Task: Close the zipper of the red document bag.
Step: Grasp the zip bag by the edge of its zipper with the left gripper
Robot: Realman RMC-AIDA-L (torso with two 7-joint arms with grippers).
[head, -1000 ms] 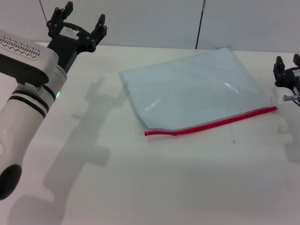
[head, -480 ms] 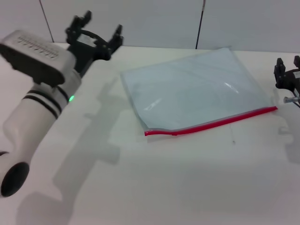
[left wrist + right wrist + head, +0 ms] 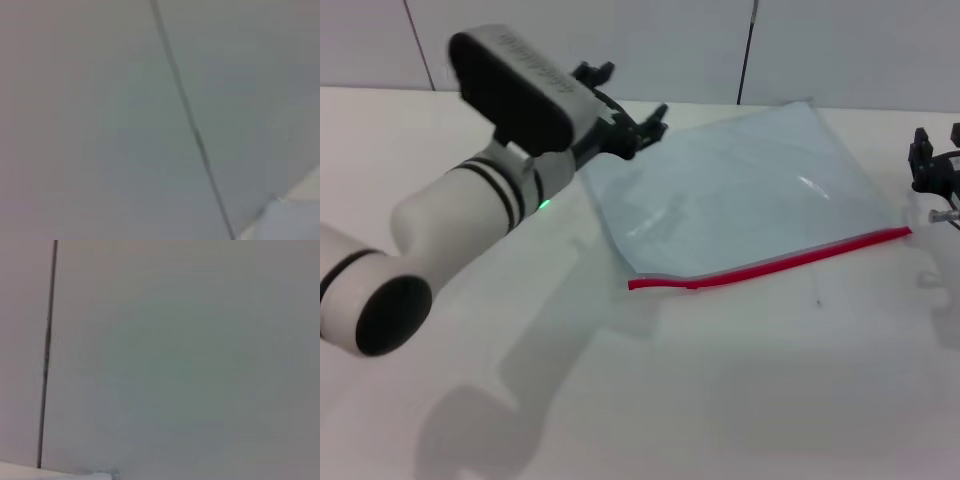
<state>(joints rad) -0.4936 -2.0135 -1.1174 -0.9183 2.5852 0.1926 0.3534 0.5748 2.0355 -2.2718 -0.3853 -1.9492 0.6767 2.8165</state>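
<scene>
The red document bag (image 3: 740, 190), a flat pouch of translucent pale blue plastic, lies on the white table (image 3: 720, 400) right of centre in the head view. Its zipper (image 3: 770, 262) is a thin red strip along the near long edge, with a small bump near its left end. My left gripper (image 3: 625, 95) hangs open over the bag's far left corner, with nothing between its fingers. At the right edge of the view, my right gripper (image 3: 937, 140) stands open just beyond the zipper's right end, apart from the bag. Neither wrist view shows any fingers.
A pale wall with a dark vertical seam (image 3: 748, 50) runs behind the table. Both wrist views show mostly this wall and seam (image 3: 190, 125). My left arm's white forearm (image 3: 470, 220) stretches across the left half of the table.
My left arm has swung to the right, carrying its open gripper from the far left to the bag's far left corner. The right gripper and the bag have stayed put.
</scene>
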